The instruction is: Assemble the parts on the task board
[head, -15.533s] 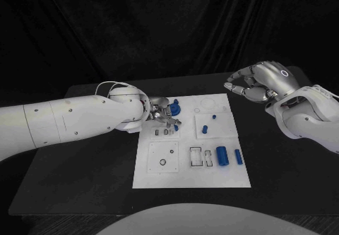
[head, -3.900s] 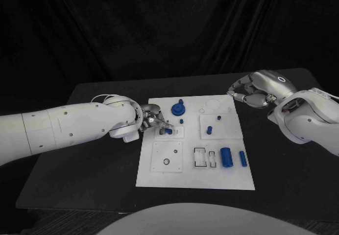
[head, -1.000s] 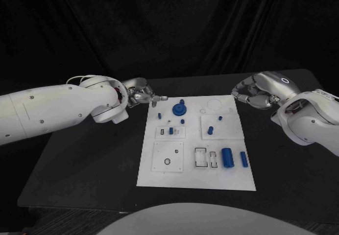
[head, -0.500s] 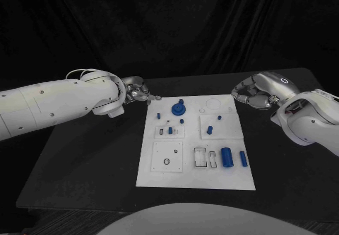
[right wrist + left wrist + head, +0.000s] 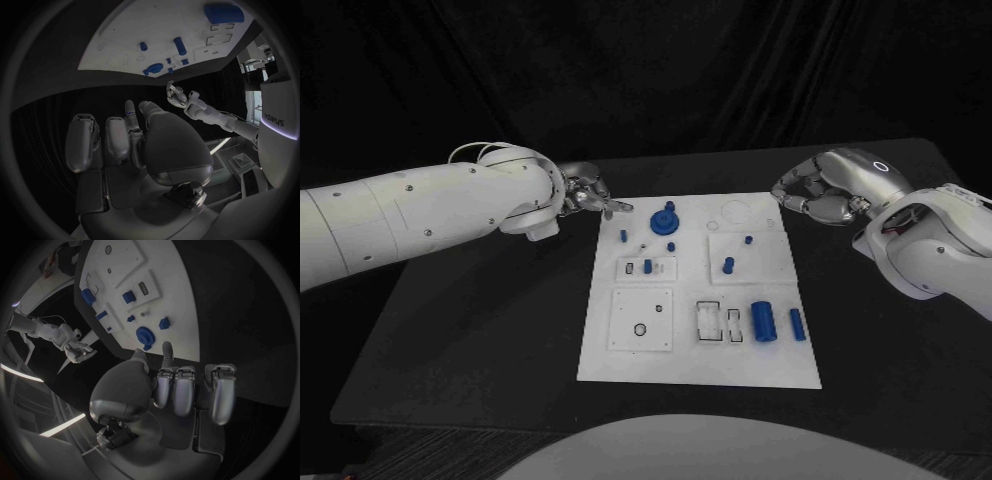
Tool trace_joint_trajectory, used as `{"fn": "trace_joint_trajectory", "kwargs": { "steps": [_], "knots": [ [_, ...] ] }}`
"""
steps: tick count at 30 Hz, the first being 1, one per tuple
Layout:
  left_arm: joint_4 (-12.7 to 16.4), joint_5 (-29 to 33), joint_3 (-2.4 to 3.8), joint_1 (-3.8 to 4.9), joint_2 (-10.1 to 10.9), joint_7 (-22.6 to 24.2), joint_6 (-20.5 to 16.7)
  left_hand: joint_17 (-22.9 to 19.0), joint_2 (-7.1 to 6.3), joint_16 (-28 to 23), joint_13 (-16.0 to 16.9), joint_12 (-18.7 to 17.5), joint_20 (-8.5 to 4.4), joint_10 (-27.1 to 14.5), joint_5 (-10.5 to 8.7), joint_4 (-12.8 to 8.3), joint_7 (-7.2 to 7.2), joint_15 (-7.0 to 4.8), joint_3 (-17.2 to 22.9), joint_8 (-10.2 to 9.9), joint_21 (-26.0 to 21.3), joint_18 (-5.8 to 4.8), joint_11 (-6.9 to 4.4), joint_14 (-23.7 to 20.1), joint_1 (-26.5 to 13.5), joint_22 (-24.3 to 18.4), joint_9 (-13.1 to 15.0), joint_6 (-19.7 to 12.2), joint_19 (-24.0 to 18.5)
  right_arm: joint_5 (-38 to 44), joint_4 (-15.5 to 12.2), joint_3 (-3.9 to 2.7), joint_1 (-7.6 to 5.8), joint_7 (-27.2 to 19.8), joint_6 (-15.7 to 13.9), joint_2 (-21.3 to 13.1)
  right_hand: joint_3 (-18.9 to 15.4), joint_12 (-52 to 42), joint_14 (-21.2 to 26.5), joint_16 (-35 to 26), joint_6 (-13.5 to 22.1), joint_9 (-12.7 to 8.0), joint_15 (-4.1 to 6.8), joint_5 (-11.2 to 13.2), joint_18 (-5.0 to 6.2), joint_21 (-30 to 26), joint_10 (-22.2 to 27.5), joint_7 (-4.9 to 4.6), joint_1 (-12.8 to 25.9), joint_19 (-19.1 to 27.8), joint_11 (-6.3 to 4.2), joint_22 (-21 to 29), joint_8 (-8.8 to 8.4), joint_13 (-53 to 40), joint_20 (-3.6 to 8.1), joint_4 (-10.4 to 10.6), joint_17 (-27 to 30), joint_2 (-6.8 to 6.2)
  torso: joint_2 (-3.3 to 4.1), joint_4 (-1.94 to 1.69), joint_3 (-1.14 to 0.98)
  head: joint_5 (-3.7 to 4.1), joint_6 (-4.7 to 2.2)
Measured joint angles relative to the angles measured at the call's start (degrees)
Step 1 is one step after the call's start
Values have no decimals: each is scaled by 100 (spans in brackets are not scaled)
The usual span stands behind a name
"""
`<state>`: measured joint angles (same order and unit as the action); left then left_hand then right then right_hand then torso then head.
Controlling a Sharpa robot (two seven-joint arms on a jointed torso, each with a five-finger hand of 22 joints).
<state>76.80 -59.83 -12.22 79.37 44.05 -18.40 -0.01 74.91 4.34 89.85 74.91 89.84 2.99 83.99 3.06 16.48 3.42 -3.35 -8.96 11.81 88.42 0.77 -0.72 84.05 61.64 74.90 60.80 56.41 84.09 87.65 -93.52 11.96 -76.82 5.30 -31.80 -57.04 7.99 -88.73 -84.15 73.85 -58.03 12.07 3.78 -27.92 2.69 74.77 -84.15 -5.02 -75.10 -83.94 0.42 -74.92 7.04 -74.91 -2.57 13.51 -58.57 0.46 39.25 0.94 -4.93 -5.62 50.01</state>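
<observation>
Seemingly the job is only partly done: on the task board (image 5: 700, 290), which lies flat in the middle of the desk (image 5: 488, 330), some blue parts stand seated while others lie loose. Just beyond the left hand's fingertips, on the board's far corner, a round blue part with a knob (image 5: 666, 219) sits in place, and small blue pegs (image 5: 625, 237) stand near it. A short blue peg (image 5: 730, 265) and a smaller one are on the panel nearer the right hand. Well away from both hands, toward the board's near edge, a thick blue cylinder (image 5: 763, 321) and a thin blue bar (image 5: 798, 324) lie on their sides, apparently not yet fitted; beside them are open rectangular slots, and a panel with a round hole also looks unfilled.

Both lying pieces have their long axes running along the board's long side, pointing from the robot toward the far edge.

The left hand (image 5: 586, 194) hovers just off the board's far left corner, fingers curled in with one stretched toward the board, holding nothing that I can see. The right hand (image 5: 822, 188) hangs off the far right corner, fingers curled in on nothing
</observation>
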Motion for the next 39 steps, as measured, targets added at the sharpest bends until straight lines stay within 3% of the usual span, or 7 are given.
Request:
{"fn": "trace_joint_trajectory", "kwargs": {
  "steps": [4,12,18,21,25,31,39],
  "knots": [
    [-74,-6,0,-33,-38,-19,80,0,59,0,0,0,31,-1,0,-2,48,40,-80,-151,-37,0,31,0,-5,0,-192,52,-12,0,0,0,0,9,2,1,0,0,0,0,0,1,0,0,0,0,0,0,0,0,0,0,0,0,0,0,0,0,5,0,-1,5,-1],
    [-144,-10,-1,-108,-93,-31,145,0,188,0,0,0,222,2,27,-11,295,231,-295,-820,-142,1,255,-2,62,0,-1656,-299,-15,-1,6,0,8,21,2,3,0,0,0,1,0,1,0,-25,0,0,0,0,0,0,0,0,0,0,0,0,7,0,-2,4,-8,18,-1],
    [-146,-12,-1,-117,-81,-3,72,0,267,0,0,0,329,1,55,-3,488,350,-413,-821,-237,1,390,-3,142,0,-2894,-1053,-19,-1,12,0,16,27,2,3,0,0,0,1,0,0,0,-47,0,0,0,0,0,0,0,1,0,0,0,0,16,0,-6,5,-8,7,-1],
    [-145,-13,-1,-119,-68,11,48,0,300,0,0,0,347,2,55,-4,501,358,-454,-862,-266,1,392,-11,175,0,-3705,-1839,-1,-1,14,0,18,28,2,3,13,0,0,1,0,0,0,-47,0,0,0,0,0,0,0,1,0,0,0,-13,19,0,-7,5,-6,6,-1],
    [-139,-14,0,-121,-54,26,18,0,300,0,0,0,347,2,55,-10,519,358,-480,-865,-266,2,392,-11,175,0,-4096,-2184,-1,-1,19,0,20,29,2,5,16,0,0,1,0,0,0,-47,0,0,0,0,0,0,0,1,0,1,0,-16,19,0,-6,5,-2,3,-1],
    [-140,-15,0,-125,-57,40,-1,0,303,0,0,0,388,3,77,4,478,430,-541,-466,-266,2,474,-1,173,0,-3865,-712,0,-1,32,0,23,31,2,9,16,0,0,1,0,0,0,-47,0,0,0,0,0,0,0,1,0,1,0,-16,19,0,-5,0,-1,1,-1],
    [-181,-17,0,-137,-116,23,51,0,346,0,0,0,311,0,77,-12,226,290,-604,-69,-266,2,263,5,129,0,-3665,203,-10,-2,36,0,25,31,3,12,16,0,0,1,0,-1,0,-47,0,0,0,0,0,0,0,1,0,-4,0,-16,19,0,-2,-1,-3,11,-1]
  ]
}}
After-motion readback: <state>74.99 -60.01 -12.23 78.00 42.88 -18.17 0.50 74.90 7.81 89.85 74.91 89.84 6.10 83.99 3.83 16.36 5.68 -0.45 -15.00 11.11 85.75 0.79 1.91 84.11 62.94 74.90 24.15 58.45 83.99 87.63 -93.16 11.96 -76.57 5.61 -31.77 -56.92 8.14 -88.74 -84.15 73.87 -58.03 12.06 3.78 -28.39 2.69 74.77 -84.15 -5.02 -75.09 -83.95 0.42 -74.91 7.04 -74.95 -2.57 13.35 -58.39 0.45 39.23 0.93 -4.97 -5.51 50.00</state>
